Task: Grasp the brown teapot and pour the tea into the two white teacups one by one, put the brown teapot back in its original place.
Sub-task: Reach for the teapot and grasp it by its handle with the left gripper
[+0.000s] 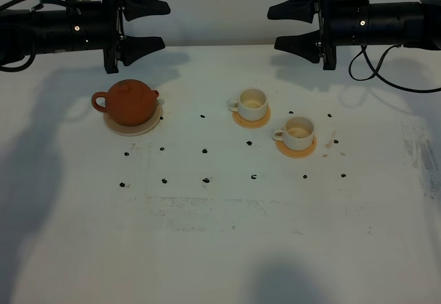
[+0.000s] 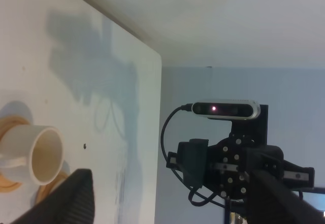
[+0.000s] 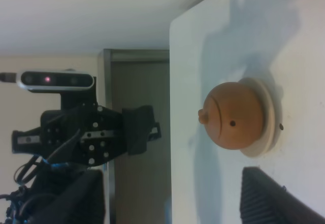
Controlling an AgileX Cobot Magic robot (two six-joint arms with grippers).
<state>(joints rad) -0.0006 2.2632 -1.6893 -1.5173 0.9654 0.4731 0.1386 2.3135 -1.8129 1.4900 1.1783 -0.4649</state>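
The white worktop [image 1: 220,249] carries everything. The right end effector [image 1: 165,23] hangs in the air just behind the brown teapot [image 1: 131,102], its fingers spread wide apart and holding nothing. The left end effector [image 1: 273,27] hangs at the same height, well off to the teapot's spout side, its fingers likewise apart and empty. The teapot sits upright, lid on, on the pale beige disc [image 1: 131,129]. On the teapot's spout side stand the nearer teacup [image 1: 252,101] and, beyond it, the farther teacup [image 1: 299,129], each upright on an orange-tan coaster [image 1: 251,120]. Small black marks [image 1: 204,151] dot the worktop around the teapot and past it.
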